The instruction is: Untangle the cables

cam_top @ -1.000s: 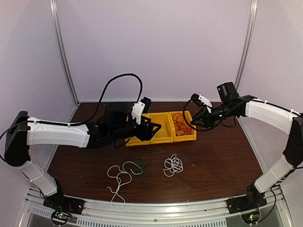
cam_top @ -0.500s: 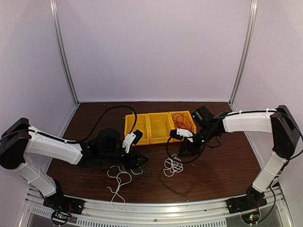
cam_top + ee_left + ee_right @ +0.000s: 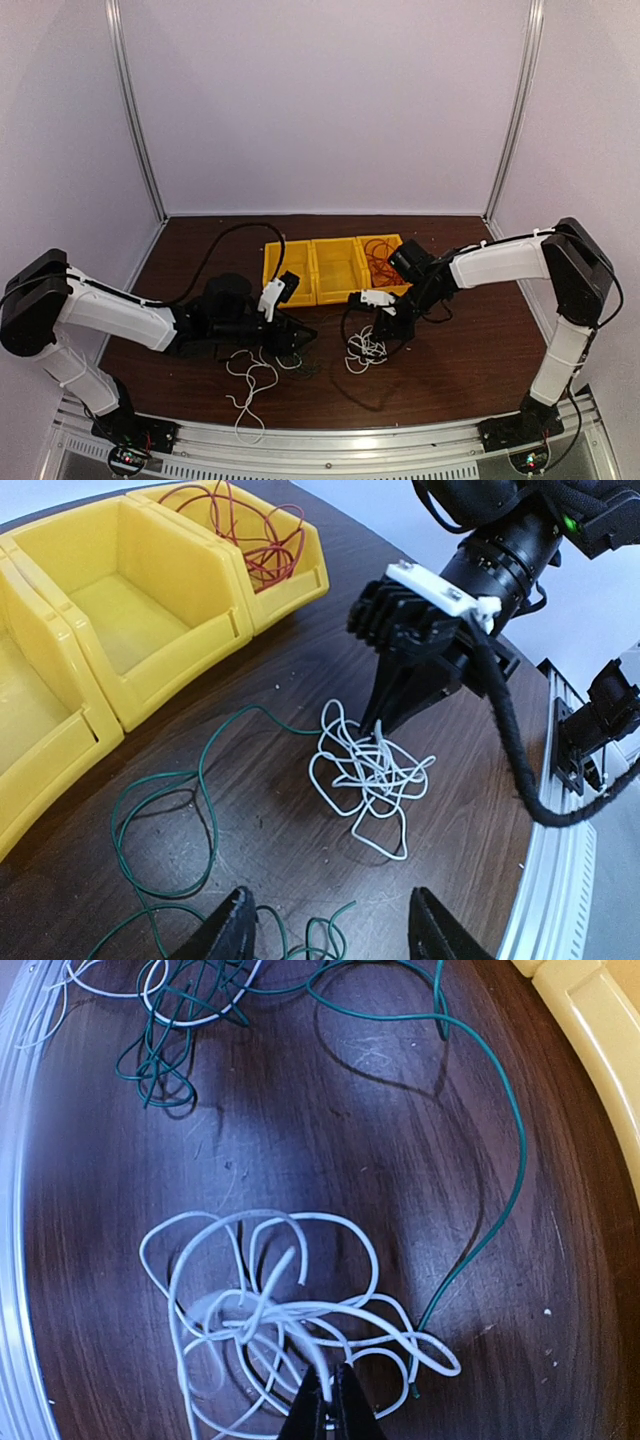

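Note:
A white cable tangle (image 3: 367, 347) (image 3: 370, 770) (image 3: 270, 1310) lies on the brown table. My right gripper (image 3: 381, 334) (image 3: 378, 728) (image 3: 328, 1412) points down into it, jaws shut on one white strand. A green cable (image 3: 205, 780) (image 3: 505, 1150) loops from that tangle toward the left, ending in a knot (image 3: 160, 1055) mixed with another white cable (image 3: 250, 372). My left gripper (image 3: 300, 338) (image 3: 330, 925) hovers low over the green loops, open, nothing between its fingers. Red cables (image 3: 382, 258) (image 3: 250, 530) sit in the right-hand bin.
Three joined yellow bins (image 3: 335, 270) (image 3: 150, 610) stand behind the cables, the middle one bare. The metal front rail (image 3: 330, 440) (image 3: 15, 1210) runs along the near table edge. A thick black arm cable (image 3: 510, 740) hangs beside the right gripper.
The right arm came down from the bins onto the white tangle and its jaws closed on a strand. The left arm dropped from the bins to the green cable.

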Robot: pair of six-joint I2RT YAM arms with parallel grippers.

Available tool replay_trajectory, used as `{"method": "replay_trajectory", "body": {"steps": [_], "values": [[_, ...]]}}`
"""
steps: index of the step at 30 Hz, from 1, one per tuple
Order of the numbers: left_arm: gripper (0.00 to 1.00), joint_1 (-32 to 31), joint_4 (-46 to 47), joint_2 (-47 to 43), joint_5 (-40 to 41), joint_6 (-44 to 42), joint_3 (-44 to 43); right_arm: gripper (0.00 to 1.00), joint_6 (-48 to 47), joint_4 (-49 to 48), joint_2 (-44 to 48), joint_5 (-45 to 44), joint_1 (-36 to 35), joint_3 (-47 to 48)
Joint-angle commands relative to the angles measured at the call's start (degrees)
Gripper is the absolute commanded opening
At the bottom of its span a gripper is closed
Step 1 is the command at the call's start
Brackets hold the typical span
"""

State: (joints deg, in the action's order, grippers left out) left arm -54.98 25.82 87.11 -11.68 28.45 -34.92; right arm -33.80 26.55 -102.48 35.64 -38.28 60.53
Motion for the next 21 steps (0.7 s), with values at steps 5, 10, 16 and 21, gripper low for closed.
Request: {"method": "replay_trajectory", "body": {"steps": [5,10,16,21], "values": [[0.60,-1.88,11.71,2.21,1.11,-1.55,-0.30,0.00,-0.04,4.08,8.41,1.43,-0.46,5.44],[0.65,-4.04,20.03,7.14,1.07,-5.94,-5.43,0.00,-0.14,12.85,13.44,4.99,-0.48,13.66],[0.67,-4.66,30.57,16.08,-0.07,-5.38,-13.02,0.00,2.74,15.25,15.36,7.54,-0.44,18.51],[0.53,-4.87,35.91,24.04,4.64,-7.17,-18.59,0.00,4.03,16.68,15.99,9.74,-0.46,22.31]]}}
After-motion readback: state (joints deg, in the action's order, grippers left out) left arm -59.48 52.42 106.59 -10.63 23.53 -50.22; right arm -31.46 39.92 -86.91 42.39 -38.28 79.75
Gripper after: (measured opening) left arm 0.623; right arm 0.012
